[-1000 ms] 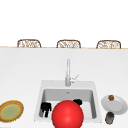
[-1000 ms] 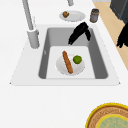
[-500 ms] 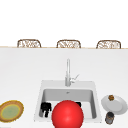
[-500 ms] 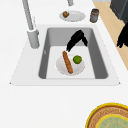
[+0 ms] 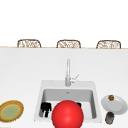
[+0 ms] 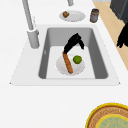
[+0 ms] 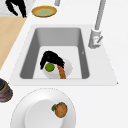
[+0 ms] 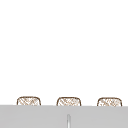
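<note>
In the sink lies a white plate with an orange carrot and a green lime on it. My right hand arches over the plate's far side. Its fingers point down and spread, one tip at the carrot's far end and another above the lime. From the right side the same hand straddles the lime beside the carrot. My left hand hangs idle in the air in front of the counter, fingers relaxed.
A red sphere covers the sink's middle in the front view. The faucet stands behind the basin. To the right are a white plate holding a brown food item and a dark jar. A yellow-rimmed plate sits at the left.
My right hand has come down inside the sink, from above the plate to the carrot's far end. The left hand has stayed put.
</note>
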Motion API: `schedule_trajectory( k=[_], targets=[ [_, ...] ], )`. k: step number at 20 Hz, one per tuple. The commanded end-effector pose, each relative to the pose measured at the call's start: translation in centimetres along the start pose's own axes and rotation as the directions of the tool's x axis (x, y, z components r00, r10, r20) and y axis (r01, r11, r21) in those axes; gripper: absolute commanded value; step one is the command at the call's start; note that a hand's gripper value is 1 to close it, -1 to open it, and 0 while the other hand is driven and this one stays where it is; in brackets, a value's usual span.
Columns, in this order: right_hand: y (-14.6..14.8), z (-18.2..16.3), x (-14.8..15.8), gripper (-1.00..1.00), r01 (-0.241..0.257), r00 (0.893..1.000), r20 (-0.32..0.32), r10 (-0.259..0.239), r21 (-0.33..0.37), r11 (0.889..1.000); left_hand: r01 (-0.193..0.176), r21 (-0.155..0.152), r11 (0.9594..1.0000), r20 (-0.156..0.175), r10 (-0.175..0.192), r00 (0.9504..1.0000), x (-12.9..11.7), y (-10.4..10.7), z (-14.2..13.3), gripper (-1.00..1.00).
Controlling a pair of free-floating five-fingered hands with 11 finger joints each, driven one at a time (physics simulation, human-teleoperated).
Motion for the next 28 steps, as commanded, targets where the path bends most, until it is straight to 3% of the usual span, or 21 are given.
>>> schedule_trajectory(
  k=[1,10,16,25,28],
  targets=[
    [0.6,-0.6,0.3,-1.00,-0.013,1.000,-0.006,0.013,0.004,1.000,0.000,0.000,1.0000,0.000,0.000,1.0000,0.0,0.0,0.0,0.00],
    [1.6,-3.0,-0.3,-1.00,-0.013,1.000,0.016,0.013,0.024,1.000,0.000,0.000,1.0000,0.000,0.000,1.0000,0.0,0.0,0.0,0.00],
    [2.2,-5.7,-0.9,-1.00,0.000,1.000,0.018,-0.002,0.087,0.996,0.000,0.000,1.0000,0.000,0.000,1.0000,0.0,0.0,0.0,0.00],
    [3.7,-10.7,-2.1,-1.00,0.001,1.000,0.020,-0.003,0.105,0.994,0.000,0.000,1.0000,0.000,0.000,1.0000,0.0,0.0,0.0,0.00],
    [2.7,-11.2,-2.5,-1.00,0.020,0.999,0.032,-0.025,0.137,0.990,0.000,0.000,1.0000,0.000,0.000,1.0000,0.0,0.0,0.0,0.00]
  ],
)
